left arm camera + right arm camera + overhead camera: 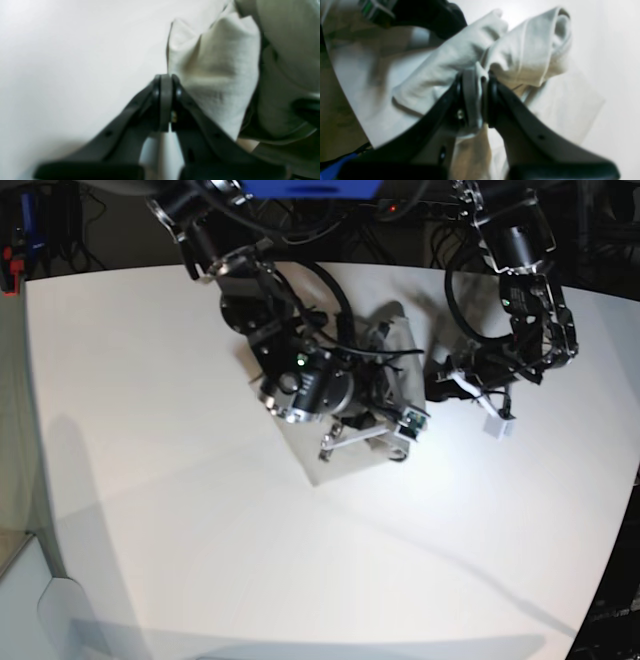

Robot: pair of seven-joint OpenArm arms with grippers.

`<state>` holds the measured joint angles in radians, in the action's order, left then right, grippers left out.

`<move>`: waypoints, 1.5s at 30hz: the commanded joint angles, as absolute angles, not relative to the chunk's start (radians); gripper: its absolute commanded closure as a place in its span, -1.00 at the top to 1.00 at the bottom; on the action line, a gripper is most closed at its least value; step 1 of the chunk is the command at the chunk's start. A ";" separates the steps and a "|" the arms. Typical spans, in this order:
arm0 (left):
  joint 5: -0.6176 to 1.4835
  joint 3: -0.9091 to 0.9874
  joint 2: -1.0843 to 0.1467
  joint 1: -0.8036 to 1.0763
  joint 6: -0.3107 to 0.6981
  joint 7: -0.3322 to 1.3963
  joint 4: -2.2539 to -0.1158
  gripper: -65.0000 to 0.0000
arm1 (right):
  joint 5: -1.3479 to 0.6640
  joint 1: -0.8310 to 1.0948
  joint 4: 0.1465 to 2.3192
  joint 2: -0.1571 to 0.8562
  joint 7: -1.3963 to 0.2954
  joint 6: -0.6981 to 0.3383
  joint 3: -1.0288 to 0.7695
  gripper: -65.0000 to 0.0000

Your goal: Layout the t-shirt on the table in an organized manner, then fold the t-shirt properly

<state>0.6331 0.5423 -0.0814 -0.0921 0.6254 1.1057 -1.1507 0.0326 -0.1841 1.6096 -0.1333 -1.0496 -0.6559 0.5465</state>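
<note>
The right gripper [477, 82] is clamped on the t-shirt [460, 60]: in the right wrist view a pinch of pale beige cloth sits squeezed between the two dark fingers [492, 100], and rolled, bunched folds of the shirt rise just past the tips. The left gripper [166, 83] has its tips pressed together with nothing visible between them; a peaked fold of the t-shirt [215, 70] stands just beside it on one side, and whether cloth touches the finger there cannot be told (the picture is soft).

In the base view the t-shirt [345, 455] lies crumpled toward the far middle of the table [180, 520], mostly hidden under the right arm [300, 375], which reaches over it from that view's left. A flat corner of cloth pokes out toward the near side beneath the arm's wrist. The left arm [525, 310] bends down on that view's right, its wrist close beside the shirt's edge.

The table's bare white top spreads wide to the near side and toward the base view's left, well apart from both arms. Its curved edge shows at the near right corner and along the left. Behind the far edge stand dark equipment and cables [420, 210].
</note>
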 commanded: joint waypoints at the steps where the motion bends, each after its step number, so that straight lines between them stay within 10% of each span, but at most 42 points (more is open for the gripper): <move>1: 0.535 0.544 -0.104 -0.085 0.605 1.150 -1.148 -0.98 | 0.021 -0.205 1.627 -0.150 -1.026 -0.634 0.547 -0.99; 8: 0.535 0.549 -0.113 -0.088 0.605 1.150 -1.148 -0.90 | 0.022 -0.206 1.629 -0.150 -1.032 -0.698 0.547 -0.36; 15: 0.535 0.553 -0.133 -0.087 0.613 1.150 -1.148 -0.06 | 0.022 -0.197 1.719 -0.143 -1.029 -0.698 0.547 0.17; 25: 0.680 0.555 -0.213 -0.045 0.605 1.152 -1.236 -0.25 | 0.025 -0.208 1.819 -0.117 -1.023 -0.698 0.417 0.11; 35: 0.771 0.555 -0.297 -0.012 0.605 1.150 -1.234 -0.47 | 0.024 -0.179 1.679 -0.114 -0.941 -0.698 0.312 -0.85; 45: 0.773 0.661 -0.300 0.012 0.605 1.150 -1.234 -0.47 | 0.025 -0.122 1.656 -0.090 -0.935 -0.698 0.318 -0.93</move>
